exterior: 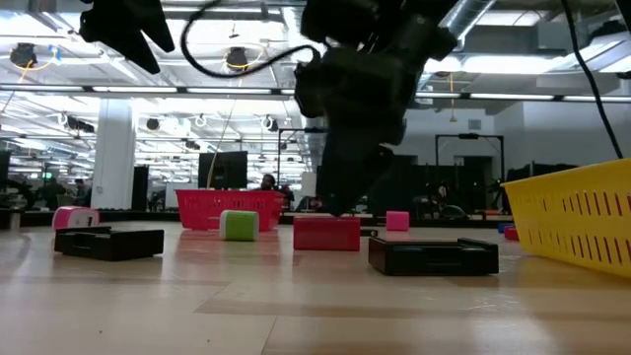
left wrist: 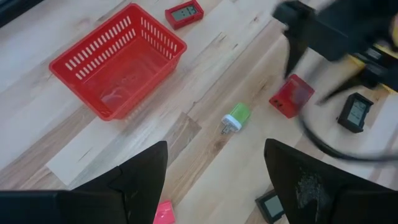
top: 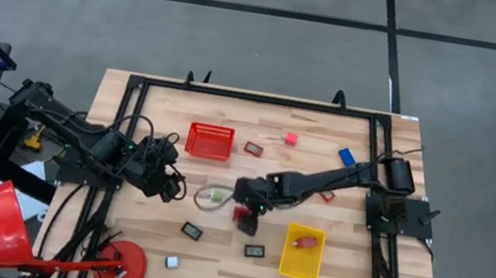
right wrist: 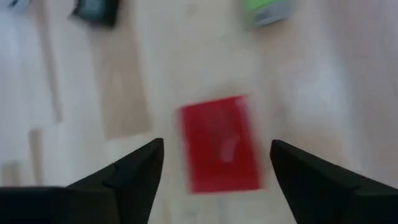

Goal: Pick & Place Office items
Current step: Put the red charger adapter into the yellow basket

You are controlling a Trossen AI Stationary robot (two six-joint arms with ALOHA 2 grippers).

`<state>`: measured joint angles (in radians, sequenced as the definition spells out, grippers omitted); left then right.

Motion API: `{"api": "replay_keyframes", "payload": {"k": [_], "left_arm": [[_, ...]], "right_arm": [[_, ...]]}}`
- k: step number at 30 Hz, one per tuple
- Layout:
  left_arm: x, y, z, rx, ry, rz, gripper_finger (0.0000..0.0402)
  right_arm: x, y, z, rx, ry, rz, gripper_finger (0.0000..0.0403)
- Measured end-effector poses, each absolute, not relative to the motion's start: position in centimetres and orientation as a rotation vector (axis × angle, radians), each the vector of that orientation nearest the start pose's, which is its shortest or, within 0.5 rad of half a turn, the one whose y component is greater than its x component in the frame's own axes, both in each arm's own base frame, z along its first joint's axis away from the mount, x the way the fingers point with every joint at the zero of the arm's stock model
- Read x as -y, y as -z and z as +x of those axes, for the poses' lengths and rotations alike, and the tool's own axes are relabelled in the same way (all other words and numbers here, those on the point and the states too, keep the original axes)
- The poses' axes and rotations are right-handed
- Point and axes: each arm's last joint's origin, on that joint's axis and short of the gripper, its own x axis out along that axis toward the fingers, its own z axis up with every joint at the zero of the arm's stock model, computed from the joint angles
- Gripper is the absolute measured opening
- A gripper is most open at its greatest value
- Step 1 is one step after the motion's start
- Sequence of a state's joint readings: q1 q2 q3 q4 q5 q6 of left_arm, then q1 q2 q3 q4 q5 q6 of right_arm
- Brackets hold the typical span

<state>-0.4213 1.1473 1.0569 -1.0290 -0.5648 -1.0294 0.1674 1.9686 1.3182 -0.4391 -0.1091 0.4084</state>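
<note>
My right gripper [top: 246, 220] [right wrist: 216, 144] is open and points down over a flat red piece [top: 241, 215] [right wrist: 221, 152] on the table's middle. Its fingers stand on either side of the piece, just above it in the low view [exterior: 326, 233]. A green block [top: 214, 196] [left wrist: 236, 117] lies just to the left of the red piece. My left gripper [top: 176, 186] [left wrist: 216, 146] is open and hangs in the air left of the green block. Other office items are scattered about: a pink block [top: 291, 138], a blue block [top: 347, 157] and dark rectangles [top: 191, 231] [top: 253, 251].
A red mesh basket [top: 210, 140] stands toward the far side. A yellow bin [top: 300, 264] at near right holds a red piece [top: 305, 240]. A red-framed rectangle [top: 254, 147] lies beside the basket. A small red piece [top: 327, 195] lies under the right arm. A black frame [top: 235, 95] rims the table.
</note>
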Motion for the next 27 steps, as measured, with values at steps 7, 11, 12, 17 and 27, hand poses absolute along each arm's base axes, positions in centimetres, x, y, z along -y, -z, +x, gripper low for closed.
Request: {"api": "replay_keyframes", "payload": {"k": [7,11,12,17,27], "left_arm": [[6.8,-29.9,19.0,-0.792,-0.594,-0.415,0.0264],[6.8,-29.9,19.0,-0.792,-0.595,-0.417,0.0264],[6.8,-29.9,19.0,-0.793,-0.593,-0.420,0.0264],[6.8,-29.9,19.0,-0.794,-0.593,-0.420,0.0264],[6.8,-29.9,19.0,-0.796,-0.591,-0.416,0.0264]], "right_arm": [[-8.4,-16.3,39.3,-1.051,-0.018,0.098,0.0320],[-7.8,-16.2,39.4,-1.053,0.007,0.106,0.0325],[-7.8,-16.3,39.4,-1.051,0.014,0.120,0.0325],[-8.5,-16.3,39.3,-1.055,0.041,0.240,0.0325],[-9.6,-16.3,39.6,-1.003,0.057,0.279,0.0325]]}}
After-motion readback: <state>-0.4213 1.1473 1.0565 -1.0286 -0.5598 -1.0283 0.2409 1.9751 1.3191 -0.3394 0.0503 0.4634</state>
